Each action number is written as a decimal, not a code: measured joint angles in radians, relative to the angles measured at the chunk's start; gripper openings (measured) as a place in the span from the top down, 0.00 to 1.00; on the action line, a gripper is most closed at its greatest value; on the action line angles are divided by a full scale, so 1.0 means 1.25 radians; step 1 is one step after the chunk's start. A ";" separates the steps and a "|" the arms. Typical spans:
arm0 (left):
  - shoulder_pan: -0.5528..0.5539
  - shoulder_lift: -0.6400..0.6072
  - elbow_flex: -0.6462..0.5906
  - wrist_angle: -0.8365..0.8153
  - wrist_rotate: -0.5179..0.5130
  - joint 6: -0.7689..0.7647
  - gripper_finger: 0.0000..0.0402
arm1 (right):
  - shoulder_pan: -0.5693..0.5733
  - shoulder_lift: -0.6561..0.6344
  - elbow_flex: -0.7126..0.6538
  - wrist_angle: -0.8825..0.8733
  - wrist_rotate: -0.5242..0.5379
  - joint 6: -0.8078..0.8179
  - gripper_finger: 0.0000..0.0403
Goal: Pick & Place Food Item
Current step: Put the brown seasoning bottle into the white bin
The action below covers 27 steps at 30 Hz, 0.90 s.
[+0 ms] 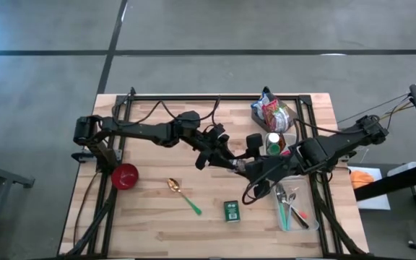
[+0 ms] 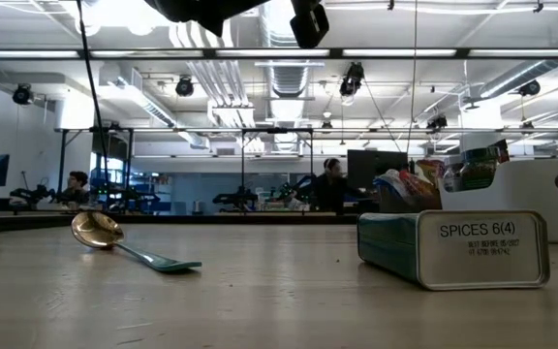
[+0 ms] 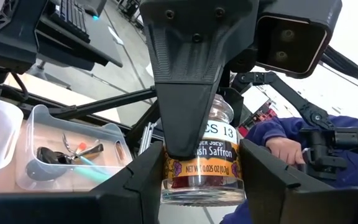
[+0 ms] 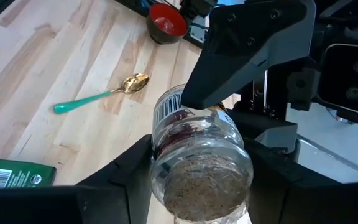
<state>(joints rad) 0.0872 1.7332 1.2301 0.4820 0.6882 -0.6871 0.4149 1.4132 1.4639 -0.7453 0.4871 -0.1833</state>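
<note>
Small clear glass saffron jar [image 3: 202, 163] held aloft over the middle of the pale wooden table [image 1: 157, 217], clamped between the left gripper [image 3: 197, 177] and the right gripper [image 4: 201, 165] at once. Below, open board around gold spoon with green handle [image 1: 183, 195], green spice tin [image 1: 231, 210] and red bowl [image 1: 124, 175]; clear utensil bin [image 1: 298, 209] at the right edge. Beyond, an open workshop with ceiling lights.

The middle of the high view is blocked by both arms, which meet above the table [image 1: 157, 231] around a saffron jar [image 4: 197, 155]. Open wood is left along the bottom edge, broken only by the gold spoon with a green handle [image 1: 183, 195] at lower centre and the green spice tin [image 1: 231, 210] just right of it. The left is obstructed by a red bowl [image 1: 125, 175], the right by a clear utensil bin [image 1: 295, 206] and a snack bag [image 1: 271, 112].
</note>
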 joint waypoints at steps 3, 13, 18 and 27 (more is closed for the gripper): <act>0.000 0.000 0.000 -0.001 -0.003 0.000 0.59 | 0.000 0.000 0.000 0.001 0.000 0.004 0.55; 0.000 -0.001 0.000 -0.001 -0.012 -0.024 0.59 | 0.000 0.000 0.001 0.007 0.001 0.063 0.55; 0.001 -0.001 0.000 0.000 -0.019 -0.043 0.52 | 0.000 -0.003 0.002 0.004 0.004 0.112 0.55; 0.007 0.001 0.000 -0.026 -0.080 -0.099 0.09 | 0.000 -0.022 0.005 -0.059 0.001 0.242 0.55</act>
<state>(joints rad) 0.0954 1.7344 1.2304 0.4493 0.5876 -0.8109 0.4145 1.3857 1.4696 -0.8191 0.4877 0.1191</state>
